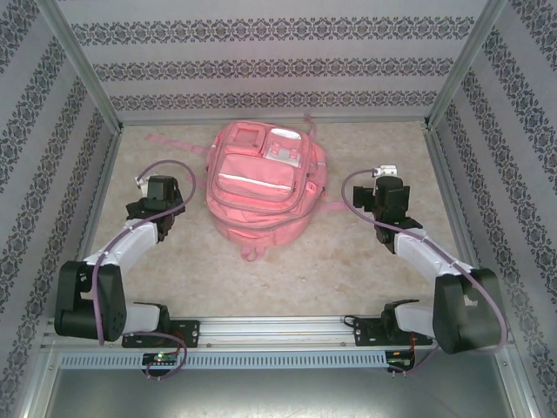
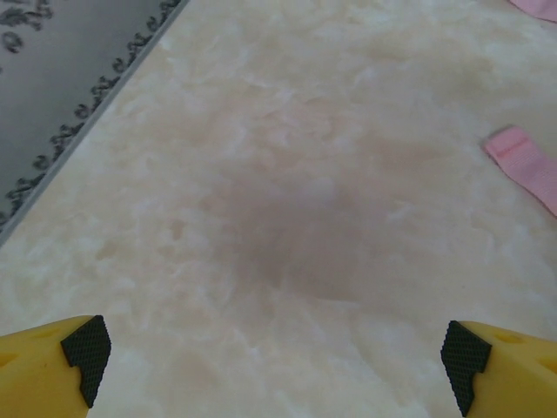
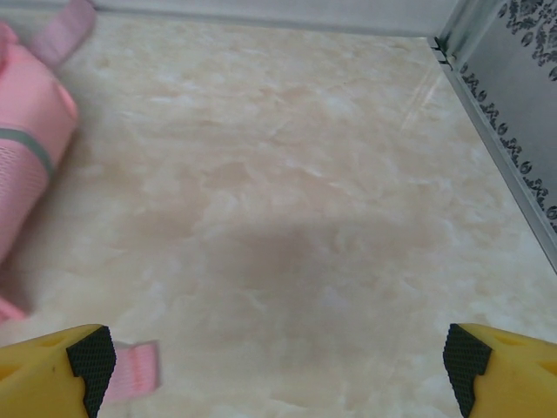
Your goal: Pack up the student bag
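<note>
The table (image 1: 348, 279) is pale and cloudy like marble, and patterned walls (image 1: 261, 70) stand around it on three sides. Your left claw (image 2: 274, 361) is wide open with nothing in it. Its yellow fingers (image 2: 39, 370) hang over bare table, and the end of a pink strap (image 2: 522, 161) lies off to the right. Your right claw (image 3: 277, 361) is wide open and empty too, with a second strap (image 3: 130, 366) just by its left finger. Look outward and you find the student bag (image 1: 264, 187). It lies flat in the middle of the table, toward the back, between your two claws and touching neither. It is big, soft and puffy, so I think it will sag and fold if you lift it by one spot. A flat side gives the fingers little to pinch. Better places to hold look like the small loop (image 1: 252, 253) at its near end, a strap, or a pocket edge. It may slide on the smooth table, so steady it with one claw.
</note>
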Motion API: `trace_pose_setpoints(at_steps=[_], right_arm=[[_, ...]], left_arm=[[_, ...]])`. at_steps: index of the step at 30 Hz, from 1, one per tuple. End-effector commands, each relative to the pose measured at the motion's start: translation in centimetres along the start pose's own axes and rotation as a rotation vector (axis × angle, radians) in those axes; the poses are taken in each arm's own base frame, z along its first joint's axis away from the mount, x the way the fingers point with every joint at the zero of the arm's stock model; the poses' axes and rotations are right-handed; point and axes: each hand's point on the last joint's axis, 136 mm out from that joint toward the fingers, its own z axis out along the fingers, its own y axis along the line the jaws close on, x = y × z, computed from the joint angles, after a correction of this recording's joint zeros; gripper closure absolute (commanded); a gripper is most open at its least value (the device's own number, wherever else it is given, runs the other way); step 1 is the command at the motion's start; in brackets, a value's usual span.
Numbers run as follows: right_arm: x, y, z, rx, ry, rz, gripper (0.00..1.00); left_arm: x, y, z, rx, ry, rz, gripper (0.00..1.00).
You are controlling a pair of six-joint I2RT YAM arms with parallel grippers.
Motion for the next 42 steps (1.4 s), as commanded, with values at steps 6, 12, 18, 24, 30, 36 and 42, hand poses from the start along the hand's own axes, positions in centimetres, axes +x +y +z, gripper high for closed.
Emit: trace_pose_setpoints(at_steps=[6, 12, 18, 24, 30, 36, 42], right_arm=[[-0.4, -0.2, 3.2, -0.029, -0.128, 0.045, 0.02], [0.8, -0.2, 2.6, -0.069, -0.221, 0.08, 0.02], [1.8, -0.1, 2.8, -0.071, -0.235, 0.081, 0.02], [1.1, -0.5, 3.2, -0.064, -0.226, 0.094, 0.02], [1.1, -0.5, 3.1, -0.064, -0.227, 0.095, 0.02], [1.0, -0.5, 3.2, -0.065, -0.227, 0.093, 0.02], [1.0, -0.5, 3.1, -0.065, -0.227, 0.094, 0.02]], left_arm=[[-2.0, -3.6, 2.9, 0.159, -0.25, 0.051, 0.0], [-1.2, -5.6, 2.5, 0.288, -0.301, 0.099, 0.0], [0.1, -6.9, 2.4, 0.382, -0.323, 0.137, 0.0], [0.0, -6.9, 2.4, 0.381, -0.336, 0.136, 0.0], [0.0, -6.9, 2.4, 0.383, -0.331, 0.137, 0.0], [-0.1, -6.9, 2.4, 0.384, -0.335, 0.137, 0.0], [0.0, -6.9, 2.4, 0.385, -0.332, 0.139, 0.0]])
